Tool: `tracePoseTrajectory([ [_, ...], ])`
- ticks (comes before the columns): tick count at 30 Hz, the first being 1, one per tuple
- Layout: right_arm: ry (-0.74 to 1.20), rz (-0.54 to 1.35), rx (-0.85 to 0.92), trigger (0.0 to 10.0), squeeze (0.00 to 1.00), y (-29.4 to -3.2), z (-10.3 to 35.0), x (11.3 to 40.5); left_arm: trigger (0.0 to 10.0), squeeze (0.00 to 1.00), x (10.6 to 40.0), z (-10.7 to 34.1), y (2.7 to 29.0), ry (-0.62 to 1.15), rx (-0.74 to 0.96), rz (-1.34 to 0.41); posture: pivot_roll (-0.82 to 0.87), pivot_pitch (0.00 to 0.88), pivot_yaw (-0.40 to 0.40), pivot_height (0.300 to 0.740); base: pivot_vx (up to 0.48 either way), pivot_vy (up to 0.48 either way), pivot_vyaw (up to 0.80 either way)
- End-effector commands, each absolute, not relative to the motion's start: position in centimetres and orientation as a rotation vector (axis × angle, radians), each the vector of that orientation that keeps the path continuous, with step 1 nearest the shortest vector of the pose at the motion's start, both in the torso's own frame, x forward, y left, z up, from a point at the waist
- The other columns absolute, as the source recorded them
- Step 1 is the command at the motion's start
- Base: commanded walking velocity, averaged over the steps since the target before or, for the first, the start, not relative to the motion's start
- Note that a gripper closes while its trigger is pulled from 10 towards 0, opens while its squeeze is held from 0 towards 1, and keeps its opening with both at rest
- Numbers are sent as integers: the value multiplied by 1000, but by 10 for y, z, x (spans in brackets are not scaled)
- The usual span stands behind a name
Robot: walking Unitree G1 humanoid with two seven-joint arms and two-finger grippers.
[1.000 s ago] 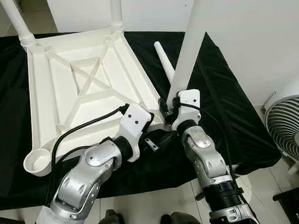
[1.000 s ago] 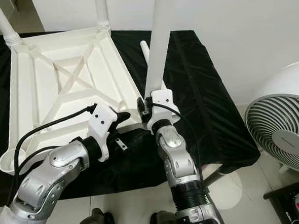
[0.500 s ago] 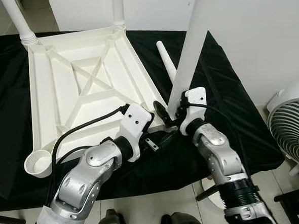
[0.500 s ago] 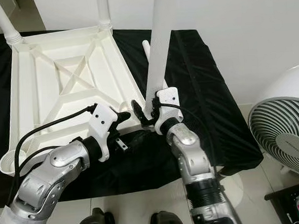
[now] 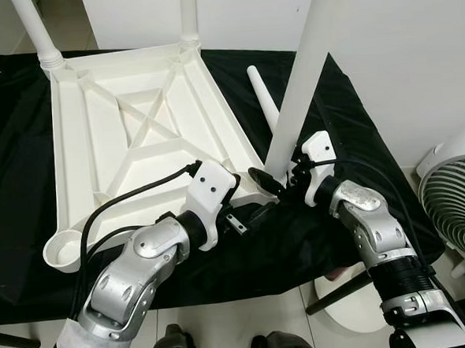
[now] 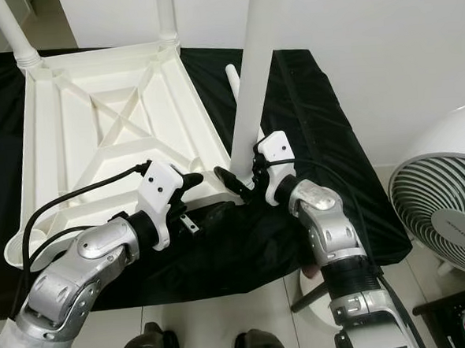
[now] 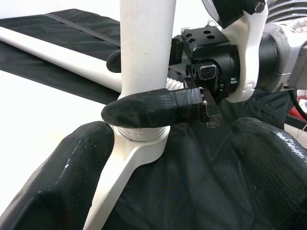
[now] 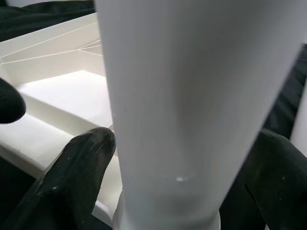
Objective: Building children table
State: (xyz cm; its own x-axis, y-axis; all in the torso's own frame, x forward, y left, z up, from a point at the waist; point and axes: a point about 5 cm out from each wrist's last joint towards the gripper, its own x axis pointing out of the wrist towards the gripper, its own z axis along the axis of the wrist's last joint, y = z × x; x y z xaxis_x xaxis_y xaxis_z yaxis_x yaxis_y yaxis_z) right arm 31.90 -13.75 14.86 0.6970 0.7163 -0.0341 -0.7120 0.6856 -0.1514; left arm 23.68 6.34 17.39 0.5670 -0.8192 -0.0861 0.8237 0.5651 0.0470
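A white table top (image 5: 135, 125) lies upside down on a black cloth (image 5: 348, 135), with two legs standing in its far corners. A third white leg (image 5: 301, 75) stands upright in the near right corner socket (image 7: 139, 148). My right gripper (image 5: 274, 175) is open around the base of this leg, one finger (image 7: 153, 108) across its front; the leg sits between both fingers (image 8: 81, 167). My left gripper (image 7: 172, 143) is open just in front of that corner, holding nothing. A loose leg (image 5: 261, 93) lies on the cloth behind.
The near left corner socket (image 5: 63, 251) holds no leg. A white fan (image 5: 459, 199) stands on the floor to the right. A round white base (image 5: 342, 282) sits on the floor under the table's edge, by my right arm.
My right arm has swung out to the right and its wrist has turned around the leg's base, its fingers open around it. The left arm has stayed put. The camera shifted slightly.
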Motion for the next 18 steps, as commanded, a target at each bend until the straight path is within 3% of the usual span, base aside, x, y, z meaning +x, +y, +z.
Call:
tracePoseTrajectory([
  [1, -25, 816, -174, 10000, 0, -141, 147, 321, 10000, 0, 235, 170, 63, 68, 91, -993, -4, 22, -42, 740, 0, 0, 0],
  [7, -8, 826, -184, 10000, 0, -144, 144, 326, 10000, 0, 234, 171, 63, 69, 93, -992, -1, 21, -44, 740, 0, 0, 0],
  [8, -7, 834, -186, 5216, 0, -144, 143, 327, 10000, 0, 234, 171, 62, 69, 92, -992, 1, 23, -46, 740, 0, 0, 0],
  [10, -7, 843, -189, 5216, 0, -144, 142, 327, 10000, 0, 234, 171, 62, 69, 91, -992, 1, 23, -46, 740, 0, 0, 0],
  [11, -6, 849, -179, 0, 0, -144, 140, 327, 10000, 0, 234, 171, 62, 69, 90, -992, 2, 24, -47, 740, 0, 0, 0],
  [18, -14, 850, -157, 0, 0, -145, 138, 327, 10000, 0, 232, 170, 62, 72, 89, -999, -2, 26, -44, 740, 0, 0, 0],
])
